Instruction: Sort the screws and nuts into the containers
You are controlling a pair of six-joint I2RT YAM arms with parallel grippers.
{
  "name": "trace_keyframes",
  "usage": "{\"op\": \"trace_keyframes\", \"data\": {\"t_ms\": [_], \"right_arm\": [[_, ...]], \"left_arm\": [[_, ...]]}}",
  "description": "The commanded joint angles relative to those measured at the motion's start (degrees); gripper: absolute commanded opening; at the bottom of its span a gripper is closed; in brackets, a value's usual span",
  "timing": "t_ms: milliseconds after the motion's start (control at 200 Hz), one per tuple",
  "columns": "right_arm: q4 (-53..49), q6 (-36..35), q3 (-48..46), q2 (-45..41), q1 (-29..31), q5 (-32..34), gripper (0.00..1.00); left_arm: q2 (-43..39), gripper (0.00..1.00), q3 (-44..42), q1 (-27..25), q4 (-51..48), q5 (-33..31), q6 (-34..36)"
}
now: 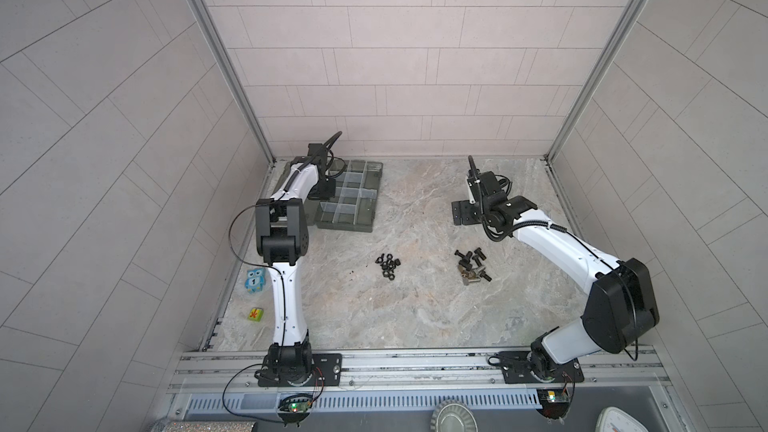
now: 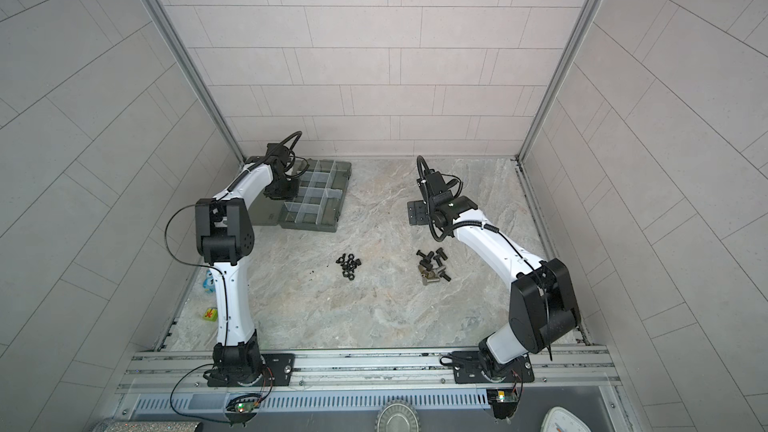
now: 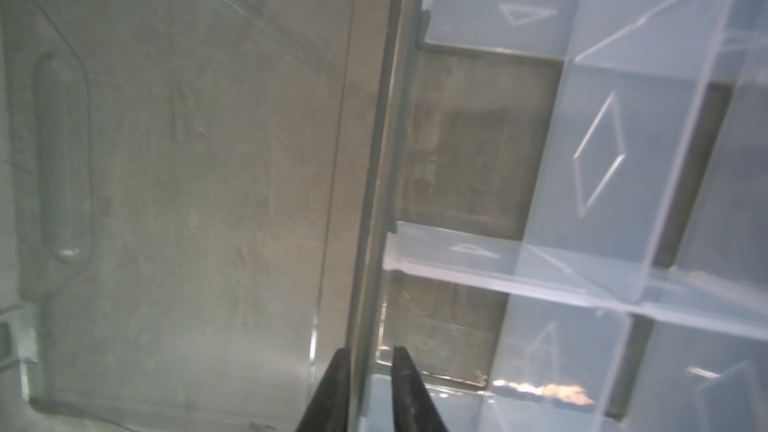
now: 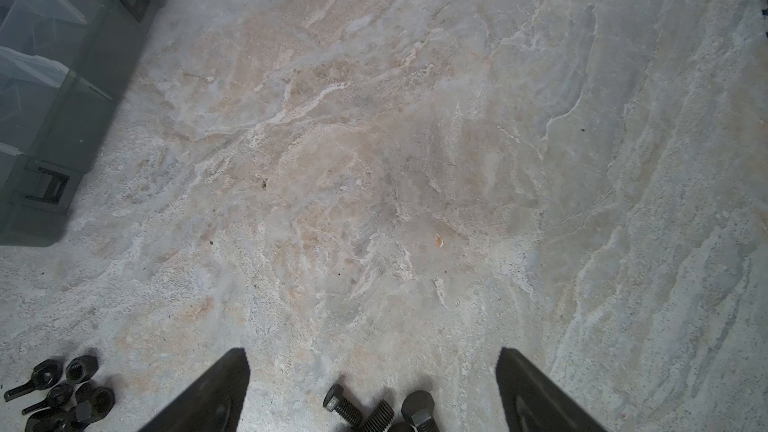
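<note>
The nuts (image 1: 388, 266) (image 2: 350, 265) lie in a small black heap mid-table, with the screws (image 1: 472, 266) (image 2: 434, 266) heaped to their right. The containers are compartments of a smoky grey organizer box (image 1: 345, 228) (image 2: 309, 224) at the back left, its lid (image 3: 187, 160) lying open flat. My left gripper (image 3: 372, 350) (image 1: 324, 191) is over the box's left side. Its jaws stand narrow, pinching the wall (image 3: 370, 243) between lid and compartments. My right gripper (image 4: 372, 350) (image 1: 459, 213) hovers open behind the screws (image 4: 374, 407), holding nothing. The nuts (image 4: 62, 392) show at that view's corner.
A blue owl toy (image 1: 254, 280) and a yellow-green cube (image 1: 255, 314) sit by the left wall, beside my left arm. Tiled walls close in the table on three sides. A metal rail (image 1: 415, 361) runs along the front edge.
</note>
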Motion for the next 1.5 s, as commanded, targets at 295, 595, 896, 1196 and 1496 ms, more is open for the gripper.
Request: {"op": "trace_keyframes", "data": {"t_ms": [295,595,896,1196,1496], "right_arm": [[-0.7,0.0,-2.3,-3.9,0.3,-1.2,0.95],[-3.1,0.8,-4.0,-5.8,0.3,0.4,0.99],[-9.9,2.5,-5.4,-5.1,0.2,0.7,0.91],[-14.7,6.5,-7.6,-5.8,-2.6,0.6,0.71],[-18.3,8.1,-8.4,-5.4,-5.6,-0.4,0.59]], "left_arm": [[-3.0,0.09,-4.8,-4.3,-2.5,2.4,-0.8],[-4.7,0.03,-7.2,-9.2,-2.6,2.4,-0.6],[-4.2,0.03,-5.9,-12.3,-2.4,5.6,-5.1],[-2.4,0.03,-3.5,-16.5,-1.9,8.8,-10.5],[-2.3,0.03,-2.2,-19.4,-3.4,9.3,-10.8]]}}
